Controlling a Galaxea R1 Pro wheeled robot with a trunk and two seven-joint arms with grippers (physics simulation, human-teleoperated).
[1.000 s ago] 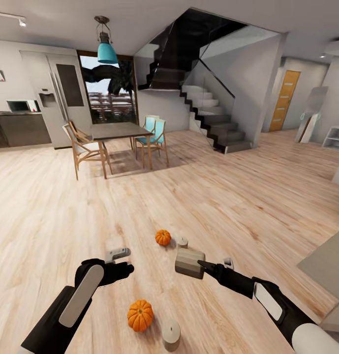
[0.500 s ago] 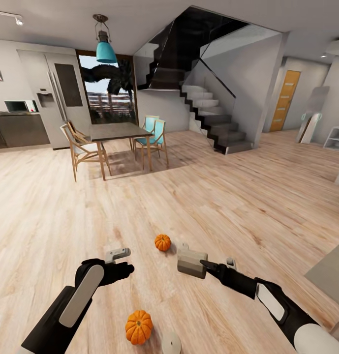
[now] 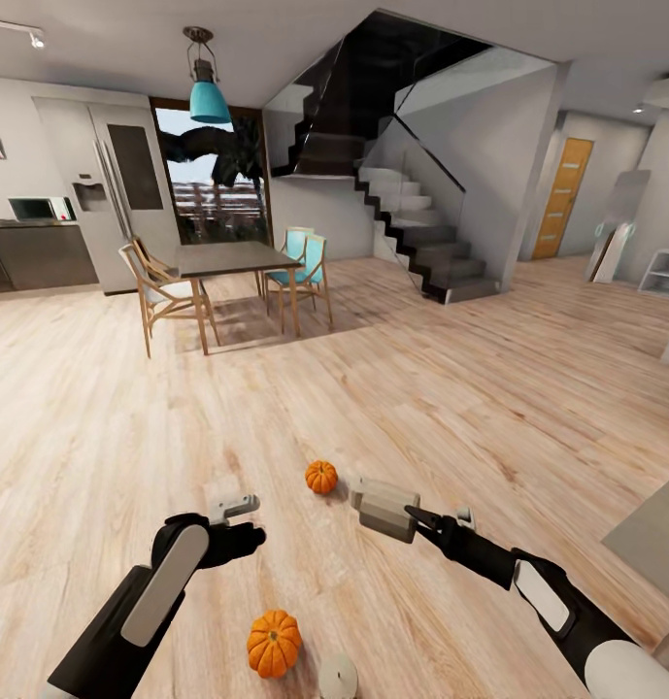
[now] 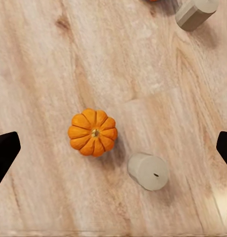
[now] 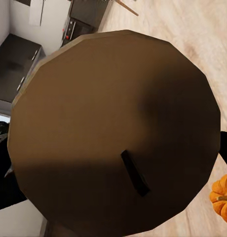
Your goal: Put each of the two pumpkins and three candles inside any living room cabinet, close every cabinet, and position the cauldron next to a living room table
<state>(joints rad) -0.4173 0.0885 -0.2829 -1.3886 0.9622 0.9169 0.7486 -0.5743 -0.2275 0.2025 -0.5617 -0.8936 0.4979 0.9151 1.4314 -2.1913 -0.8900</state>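
The room and floor are overlooked from the head. A near pumpkin is seen straight down by the left wrist; a candle's top is pressed close to the right wrist.

Dining table with chairs — staircase, fridge behind.
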